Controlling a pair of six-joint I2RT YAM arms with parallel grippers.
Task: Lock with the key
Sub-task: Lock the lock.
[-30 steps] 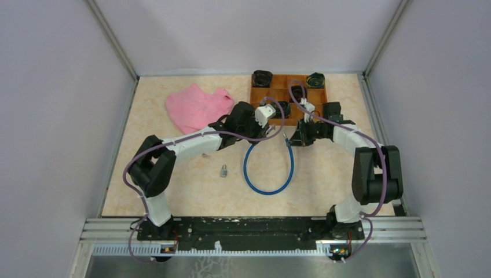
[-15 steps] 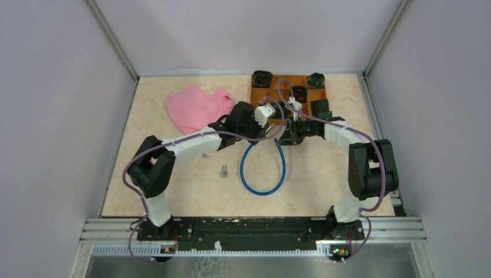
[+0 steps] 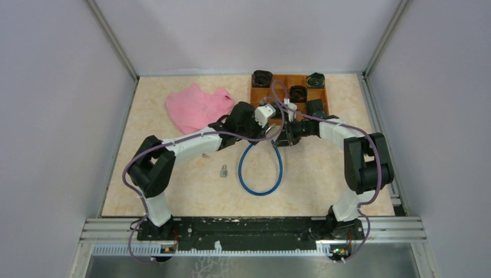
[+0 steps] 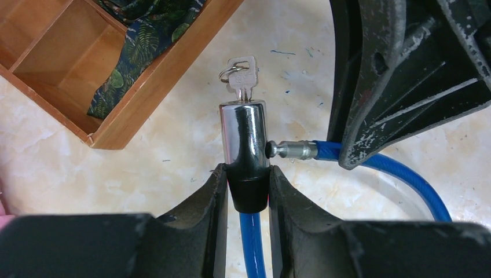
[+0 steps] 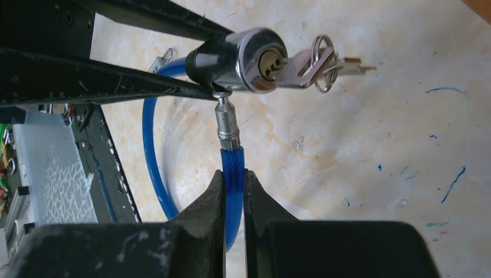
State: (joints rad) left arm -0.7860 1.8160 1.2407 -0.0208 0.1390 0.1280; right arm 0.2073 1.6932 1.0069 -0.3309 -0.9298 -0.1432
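Chrome lock cylinder, polished and mirror-bright, with a black collar at its lower end. Silver key pushed into the keyway at the free end, a small split ring threaded through its flat head. Blue cable, glossy plastic-coated, running out of the black collar and sweeping round in one loop on the tabletop. Other cable end capped by a slim metal pin, its tip touching the side of the cylinder; seated inside or only against it, cannot tell.

Held clear of the tabletop, towards the far middle, just in front of the wooden tray and between the two wrists.

Left fingers narrowed onto the black collar, clamping the cylinder from both sides with the key end pointing away from the wrist. Right fingers pinched nearly together around the blue cable just behind the pin, aiming the pin at the cylinder.

Leaf-print cloth draped in one tray compartment, near the key. Dark rolled items in other compartments, too small to name. Pink cloth bunched at the far left of the tabletop. Small padlock lying on the tabletop left of the cable loop, apart from it.
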